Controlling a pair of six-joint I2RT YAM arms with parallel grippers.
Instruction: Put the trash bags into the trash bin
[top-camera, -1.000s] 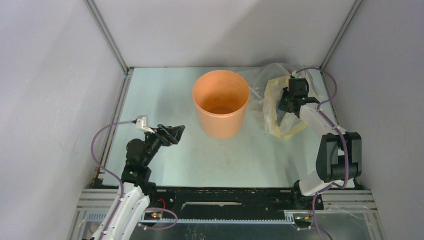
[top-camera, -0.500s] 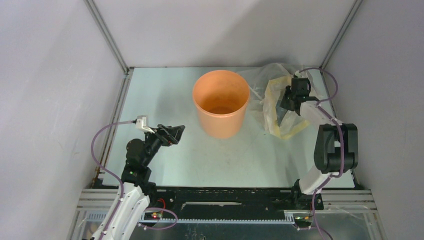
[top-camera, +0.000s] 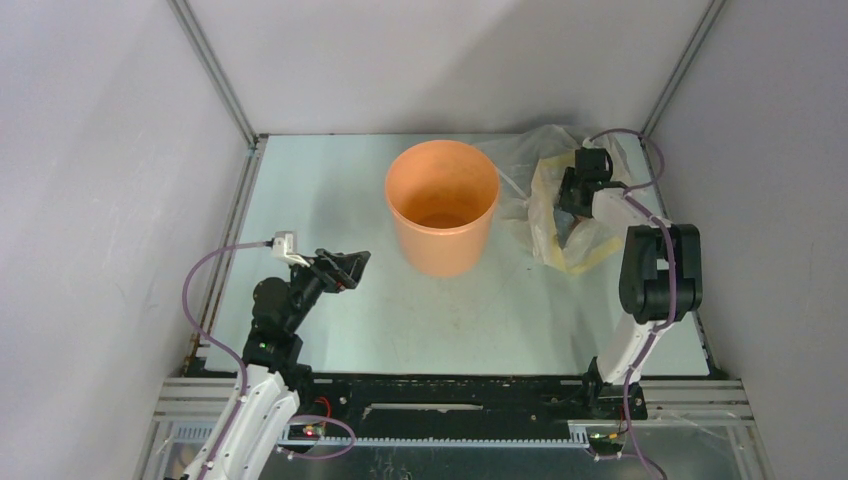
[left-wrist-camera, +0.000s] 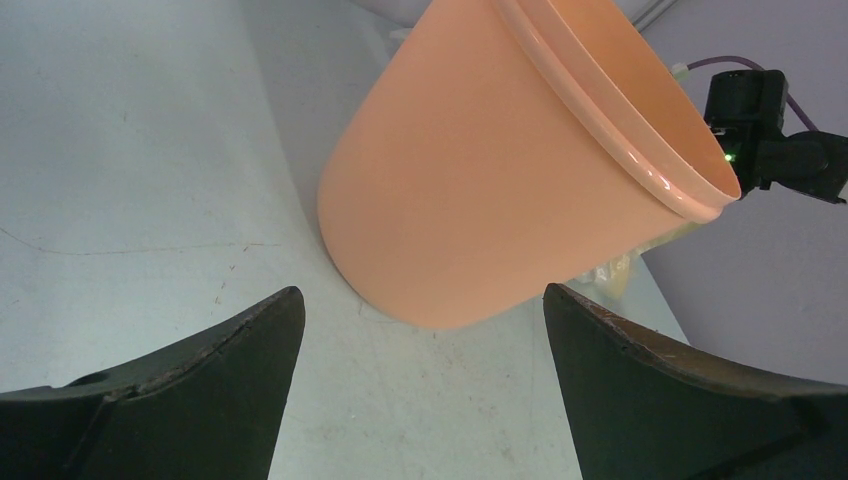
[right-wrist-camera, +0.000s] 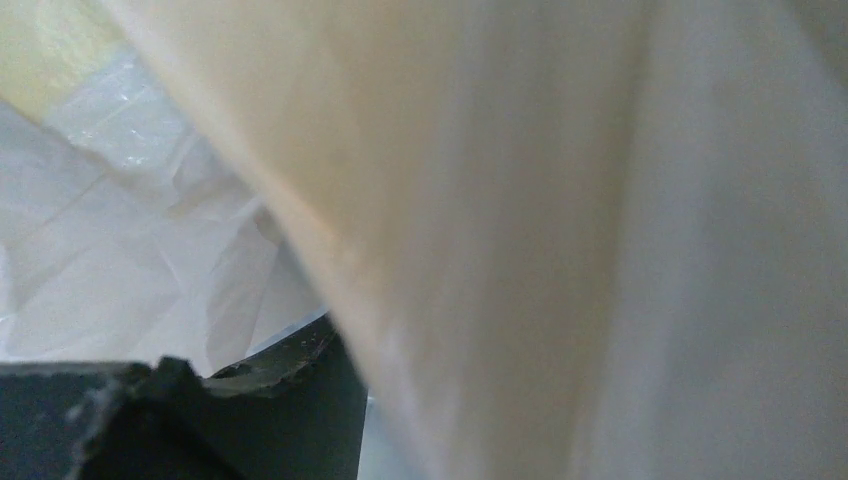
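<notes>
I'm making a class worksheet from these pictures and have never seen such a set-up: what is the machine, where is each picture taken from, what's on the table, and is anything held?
It is a robot: two arms bolted at the near edge of a table. The wide picture looks down from above and behind them, left arm on the left, right arm on the right. The other two come from a camera on each wrist. On the table stand an orange bucket, apparently empty, and beside it a crumpled heap of pale thin film and yellowish plastic. The left arm's jaws are open, hold nothing and face the bucket. The right arm's jaws are in the heap; plastic fills that camera, so whether they grip it cannot be told.
</notes>
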